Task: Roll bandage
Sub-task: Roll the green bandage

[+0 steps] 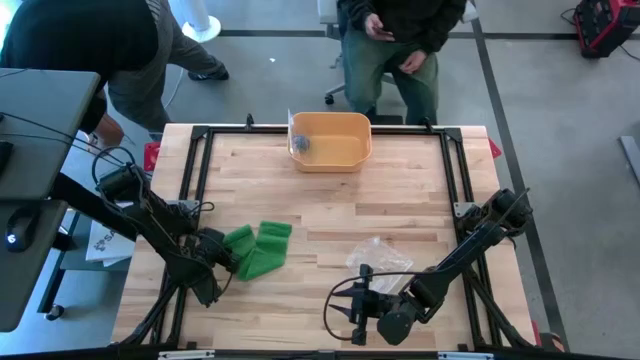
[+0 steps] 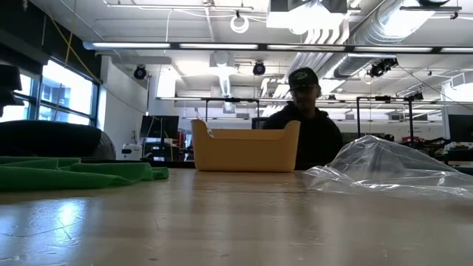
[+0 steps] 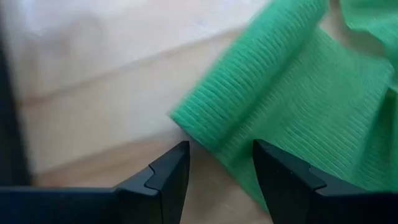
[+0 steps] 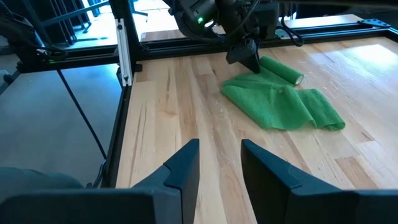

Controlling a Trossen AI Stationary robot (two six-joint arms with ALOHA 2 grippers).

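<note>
The green bandage [image 1: 258, 250] lies loose and crumpled at the lower left of the high view, on the wooden table [image 1: 330, 195]. Only one end looks rolled into a short tube; the rest spreads out flat and folded, so most of the rolling seems left to do.

The left gripper [image 1: 222, 252] sits at the bandage's left edge. In its wrist view the fingers [image 3: 166, 177] stand apart, with the rolled edge just ahead of the gap and one finger over the cloth; nothing is clamped.

The right gripper [image 1: 356, 305] waits at the lower centre of the high view, well apart from the bandage, its fingers [image 4: 180, 171] partly open and empty.

A clear plastic bag [image 1: 378, 255] lies nearby, and a yellow bin [image 1: 331, 141] stands at the top centre.
</note>
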